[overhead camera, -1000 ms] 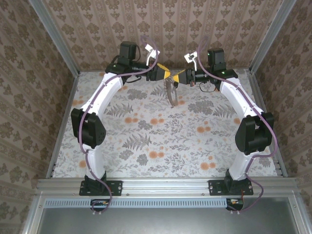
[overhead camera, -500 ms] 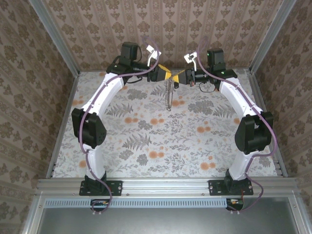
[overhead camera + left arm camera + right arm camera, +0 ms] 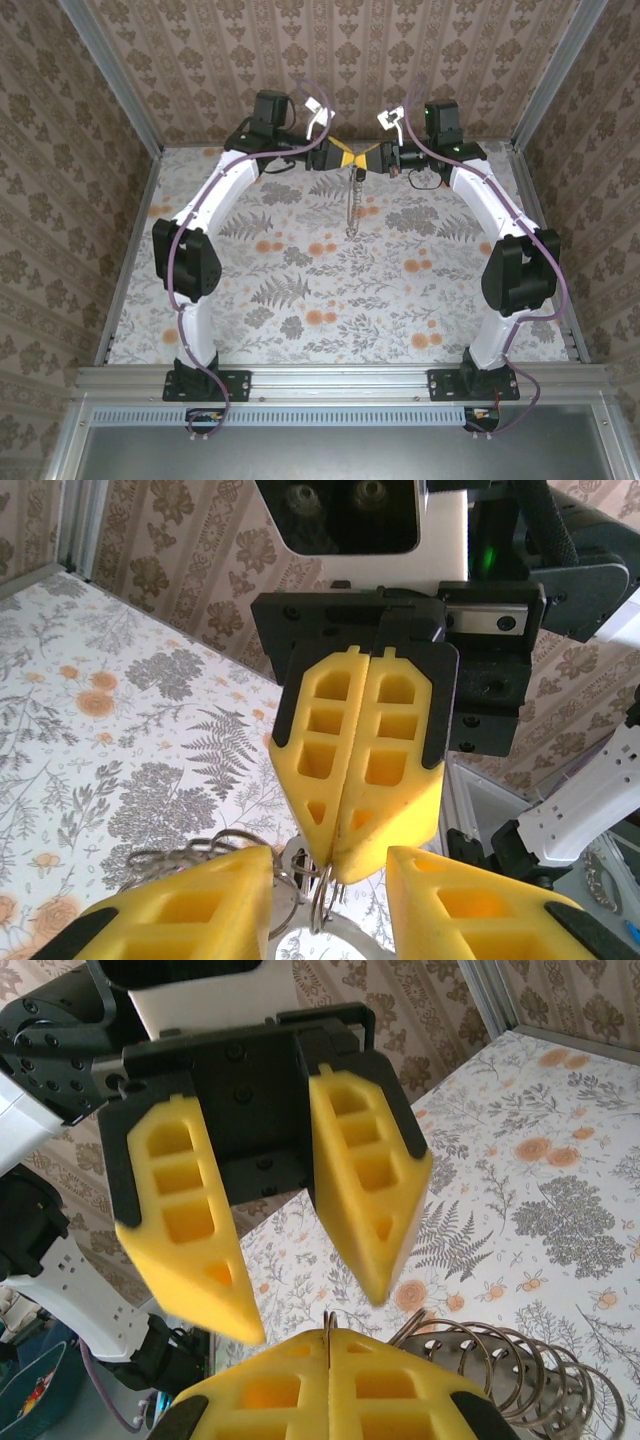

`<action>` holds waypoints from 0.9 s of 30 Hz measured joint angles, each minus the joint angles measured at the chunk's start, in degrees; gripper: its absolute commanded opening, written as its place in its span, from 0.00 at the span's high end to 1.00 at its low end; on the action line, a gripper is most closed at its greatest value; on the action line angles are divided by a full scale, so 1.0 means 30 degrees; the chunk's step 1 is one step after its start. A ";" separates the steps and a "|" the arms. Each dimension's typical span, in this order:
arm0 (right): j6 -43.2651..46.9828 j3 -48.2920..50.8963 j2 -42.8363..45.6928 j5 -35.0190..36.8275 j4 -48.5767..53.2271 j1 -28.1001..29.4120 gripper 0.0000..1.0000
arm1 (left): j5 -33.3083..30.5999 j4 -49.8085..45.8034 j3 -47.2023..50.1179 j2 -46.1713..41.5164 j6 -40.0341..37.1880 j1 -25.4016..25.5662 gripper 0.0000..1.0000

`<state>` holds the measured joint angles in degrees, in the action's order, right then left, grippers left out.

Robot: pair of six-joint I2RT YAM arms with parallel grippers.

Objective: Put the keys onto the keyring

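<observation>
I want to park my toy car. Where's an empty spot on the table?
Biggest bare patch: flowery tablecloth between the white left arm and right arm, up to the silver front rail. Crowded at the back, where the yellow left hand and right hand meet and a silvery chain dangles.

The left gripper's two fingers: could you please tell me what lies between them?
In the left wrist view, the shut right gripper reaches into the gap between the fingers of the left gripper, pinching a thin metal ring.

White arms [image 3: 222,190], black joints [image 3: 186,265] (yellow end effectors [image 3: 312,1315] [image 3: 330,865]).
</observation>
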<state>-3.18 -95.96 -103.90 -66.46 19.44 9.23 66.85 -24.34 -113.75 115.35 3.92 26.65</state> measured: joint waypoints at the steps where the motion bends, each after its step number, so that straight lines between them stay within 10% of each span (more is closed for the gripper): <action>1: 0.0000 0.0000 0.0000 0.0000 0.0000 0.0000 1.00 | 0.0022 -0.0029 -0.0007 0.0036 -0.0036 0.0109 0.67; 15: 0.0000 0.0000 0.0000 -0.0146 0.0000 -0.0160 1.00 | 0.0000 -0.0204 0.0000 0.0073 -0.0452 0.0211 0.90; 27: -0.0015 0.0000 0.0000 -0.0459 0.0007 -0.0204 1.00 | 0.0291 -0.0197 0.0000 0.0080 -0.0546 0.0175 0.86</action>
<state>-3.22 -95.96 -103.90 -67.83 19.46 8.62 67.72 -24.93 -113.75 115.59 2.28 27.18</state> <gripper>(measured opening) 0.065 0.133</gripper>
